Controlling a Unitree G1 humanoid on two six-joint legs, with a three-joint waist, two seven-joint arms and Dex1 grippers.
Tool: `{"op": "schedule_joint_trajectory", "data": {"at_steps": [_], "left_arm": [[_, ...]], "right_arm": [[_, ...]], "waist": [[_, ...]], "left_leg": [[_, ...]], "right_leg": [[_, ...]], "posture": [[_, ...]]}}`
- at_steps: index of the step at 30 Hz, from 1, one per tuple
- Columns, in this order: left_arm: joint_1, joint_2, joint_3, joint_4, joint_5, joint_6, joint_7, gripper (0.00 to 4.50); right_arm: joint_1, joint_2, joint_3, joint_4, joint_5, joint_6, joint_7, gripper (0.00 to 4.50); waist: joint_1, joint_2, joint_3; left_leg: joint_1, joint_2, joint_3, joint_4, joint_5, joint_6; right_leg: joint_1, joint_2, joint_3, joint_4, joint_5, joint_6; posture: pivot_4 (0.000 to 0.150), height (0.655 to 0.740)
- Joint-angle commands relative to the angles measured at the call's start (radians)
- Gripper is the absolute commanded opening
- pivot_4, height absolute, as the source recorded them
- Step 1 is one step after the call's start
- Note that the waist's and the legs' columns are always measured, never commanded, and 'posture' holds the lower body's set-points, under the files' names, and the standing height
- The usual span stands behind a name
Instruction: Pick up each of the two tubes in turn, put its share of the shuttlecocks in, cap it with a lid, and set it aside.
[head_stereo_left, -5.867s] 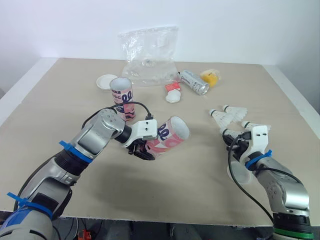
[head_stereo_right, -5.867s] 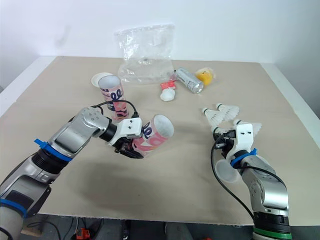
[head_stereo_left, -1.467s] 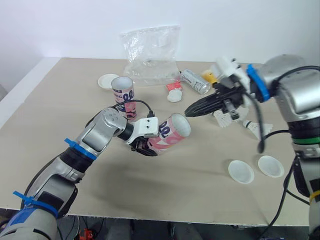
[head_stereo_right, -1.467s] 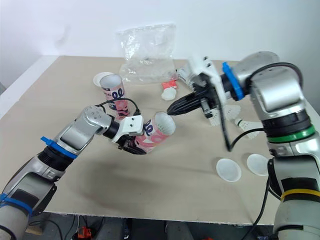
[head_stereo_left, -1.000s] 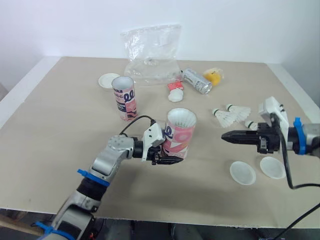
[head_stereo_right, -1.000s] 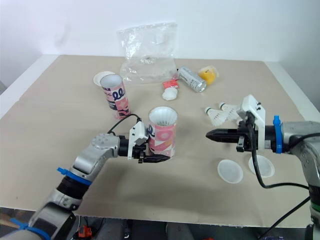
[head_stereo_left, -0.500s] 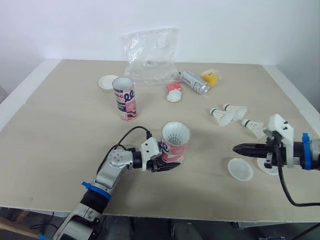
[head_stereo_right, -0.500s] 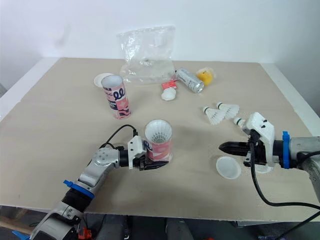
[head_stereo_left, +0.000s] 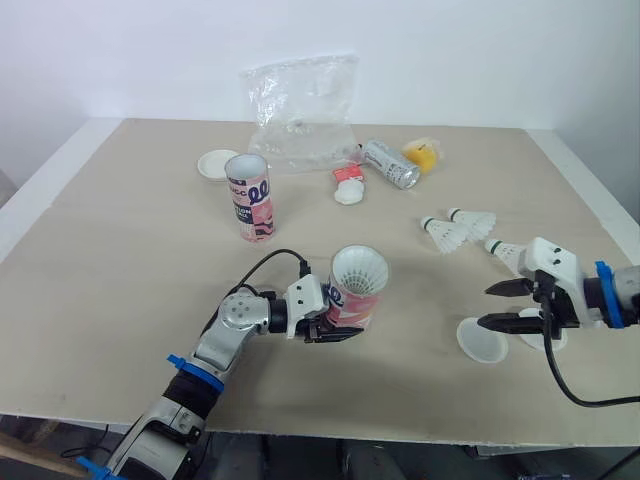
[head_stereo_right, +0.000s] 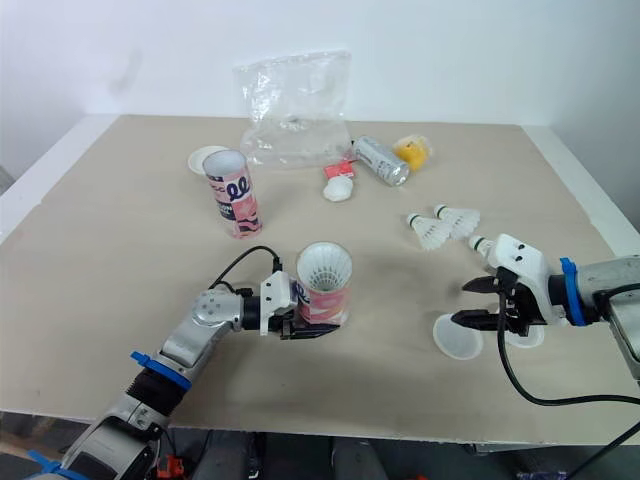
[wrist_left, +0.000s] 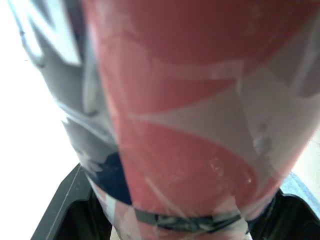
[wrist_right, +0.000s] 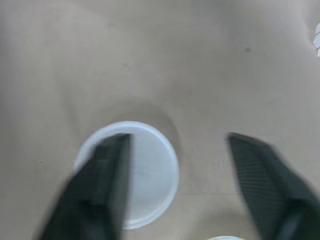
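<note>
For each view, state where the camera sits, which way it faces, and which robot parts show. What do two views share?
Left eye view: on the head, facing forward and down over the table; left claw shut on the upright tube, right claw open by a white lid.
Right eye view: its stereo twin, same scene.
Left wrist view: along the left claw's fingers, at the tube's wall.
Right wrist view: along the right claw's open fingers, at the lid.
Shared: eye and right wrist views show the lid.
</note>
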Motion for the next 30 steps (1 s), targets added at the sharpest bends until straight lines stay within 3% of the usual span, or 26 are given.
{"op": "schedule_joint_trajectory", "data": {"at_steps": [1,21,23,30], "left_arm": [[0.026,0.013,-0.021,-0.016,0.003,0.005,-0.021,2.90],[0.012,0.027,-0.027,-0.005,-0.007,0.091,-0.038,2.90],[0.010,0.029,-0.029,0.000,-0.002,0.085,-0.035,2.90],[0.010,0.035,-0.025,0.003,-0.001,0.083,-0.022,2.90]], "right_arm": [[-0.064,-0.012,0.034,0.036,-0.039,-0.034,0.036,4.36],[-0.142,0.036,0.156,0.070,-0.120,-0.044,0.092,4.36],[-0.149,0.037,0.178,0.090,-0.148,-0.075,0.097,3.57],[-0.146,0.038,0.205,0.115,-0.175,-0.112,0.128,0.04]], "waist": [[0.000,0.000,0.000],[-0.001,0.001,0.000],[-0.001,0.001,-0.001],[0.000,0.001,-0.001]], "left_leg": [[0.000,0.000,0.000,0.000,0.000,0.000],[0.001,0.000,-0.001,-0.003,-0.001,-0.002],[0.001,0.000,-0.001,-0.003,-0.001,-0.002],[0.001,0.000,-0.001,-0.003,-0.001,-0.002]], "right_leg": [[0.000,0.000,0.000,0.000,0.000,0.000],[0.000,0.000,0.000,0.000,-0.002,0.002],[0.000,0.000,0.000,0.000,-0.002,0.002],[0.000,0.000,-0.001,0.000,-0.002,0.002]], "posture": [[0.150,0.7400],[0.150,0.7400],[0.150,0.7400],[0.150,0.7400]]}}
